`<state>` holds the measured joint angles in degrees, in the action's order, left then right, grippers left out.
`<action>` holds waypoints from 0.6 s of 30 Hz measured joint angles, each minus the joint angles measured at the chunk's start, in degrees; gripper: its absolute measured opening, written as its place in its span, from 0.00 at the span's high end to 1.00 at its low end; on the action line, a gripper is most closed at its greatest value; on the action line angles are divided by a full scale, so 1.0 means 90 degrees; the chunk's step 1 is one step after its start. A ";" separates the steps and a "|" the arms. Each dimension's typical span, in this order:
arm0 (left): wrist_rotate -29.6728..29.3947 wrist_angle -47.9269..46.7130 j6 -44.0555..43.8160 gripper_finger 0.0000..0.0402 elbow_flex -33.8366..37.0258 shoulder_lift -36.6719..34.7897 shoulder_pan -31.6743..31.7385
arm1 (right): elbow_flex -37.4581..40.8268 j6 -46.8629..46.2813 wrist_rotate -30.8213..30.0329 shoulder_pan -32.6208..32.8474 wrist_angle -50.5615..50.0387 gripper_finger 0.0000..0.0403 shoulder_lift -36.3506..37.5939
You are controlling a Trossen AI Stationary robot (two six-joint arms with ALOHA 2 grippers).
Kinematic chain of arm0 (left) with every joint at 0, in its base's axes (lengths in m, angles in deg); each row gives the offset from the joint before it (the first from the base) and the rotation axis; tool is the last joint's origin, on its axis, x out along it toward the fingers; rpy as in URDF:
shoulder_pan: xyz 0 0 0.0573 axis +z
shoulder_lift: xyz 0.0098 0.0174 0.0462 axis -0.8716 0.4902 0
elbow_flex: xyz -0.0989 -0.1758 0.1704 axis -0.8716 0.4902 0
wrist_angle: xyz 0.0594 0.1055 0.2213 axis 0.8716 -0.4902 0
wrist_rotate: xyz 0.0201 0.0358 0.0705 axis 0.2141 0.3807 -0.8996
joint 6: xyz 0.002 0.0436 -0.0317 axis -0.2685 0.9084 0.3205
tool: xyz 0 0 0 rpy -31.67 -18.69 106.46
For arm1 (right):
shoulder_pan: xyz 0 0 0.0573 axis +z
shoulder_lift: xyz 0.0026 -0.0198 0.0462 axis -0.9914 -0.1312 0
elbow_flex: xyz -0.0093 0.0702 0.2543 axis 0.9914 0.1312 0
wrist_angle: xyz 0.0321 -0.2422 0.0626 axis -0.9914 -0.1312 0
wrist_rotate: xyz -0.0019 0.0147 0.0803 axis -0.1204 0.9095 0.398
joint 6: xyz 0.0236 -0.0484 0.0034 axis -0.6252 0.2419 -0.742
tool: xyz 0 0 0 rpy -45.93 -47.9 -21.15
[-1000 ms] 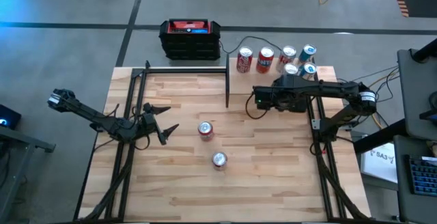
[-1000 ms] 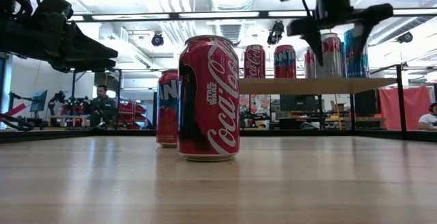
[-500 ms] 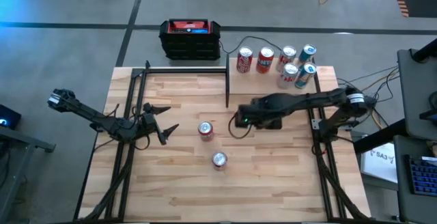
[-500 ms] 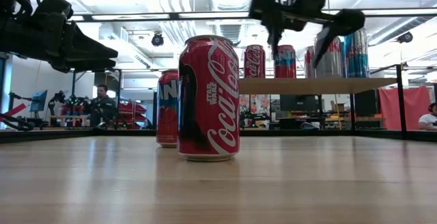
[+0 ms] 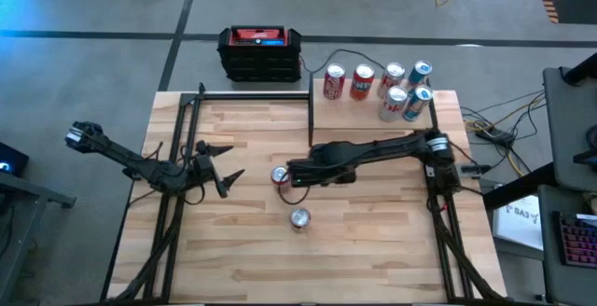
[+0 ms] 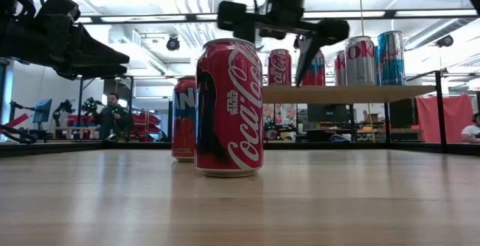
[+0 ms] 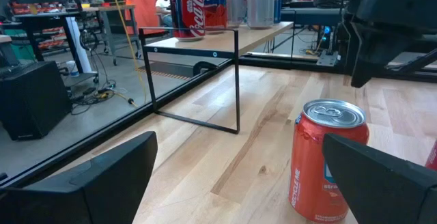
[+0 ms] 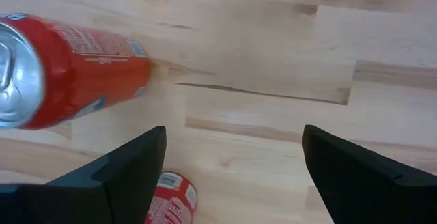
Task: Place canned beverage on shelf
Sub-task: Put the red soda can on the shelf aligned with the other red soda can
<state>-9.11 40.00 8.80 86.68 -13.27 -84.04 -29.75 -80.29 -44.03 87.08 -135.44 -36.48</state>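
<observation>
My right arm reaches out from below the shelf, away from its front edge and over the open desk. My right jaws are released and spread wide, with nothing between them. They hang just beside the orange can. The low view shows them above the level of the can tops. In my right wrist view the orange can sits outside one finger, not in the gap, and bare wood and part of the Coca-Cola can show between the two fingers.

The orange can stands upright on the desk, well off the shelf, out past the shelf's open side. The Coca-Cola can stands upright too, a little farther from the shelf than the orange one. The two cans are apart and nothing touches either of them.

The shelf itself carries six upright cans. Four stand in a row along its far edge, and two more stand nearer its front, toward the end farthest from the loose cans.

My left arm waits well away from the shelf, on the far side of the orange can from it. My left jaws are released and fully spread, pointed toward the orange can and holding nothing.

A black-and-red box sits off the desk beyond the shelf's far corner.
</observation>
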 joint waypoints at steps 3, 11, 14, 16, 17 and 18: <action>0.0000 0.0000 0.0002 0.00 0.0000 0.0000 0.0000 | -0.0732 0.0010 -0.0011 0.0000 -0.0414 0.19 -0.0478; 0.0000 0.0000 0.0002 0.00 0.0000 -0.0001 0.0000 | -0.2201 0.0136 -0.0176 -0.0029 -0.1415 0.19 -0.1207; 0.0000 0.0000 0.0001 0.00 0.0000 -0.0002 0.0000 | -0.2535 0.0561 -0.0120 -0.0029 -0.1400 0.19 -0.1287; 0.0002 0.0000 0.0000 0.00 0.0000 -0.0002 0.0000 | -0.2802 0.0785 -0.0115 -0.0029 -0.1356 0.19 -0.1325; 0.0000 0.0000 0.0000 0.00 0.0000 0.0000 0.0000 | -0.2915 0.0933 -0.0117 -0.0029 -0.1280 0.19 -0.1344; 0.0000 0.0000 0.0002 0.00 0.0000 -0.0001 0.0000 | -0.2999 0.1112 -0.0120 -0.0029 -0.1170 0.19 -0.1366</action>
<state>-9.11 40.00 8.82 86.68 -13.28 -84.04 -56.75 -70.28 -45.11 86.82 -145.97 -48.78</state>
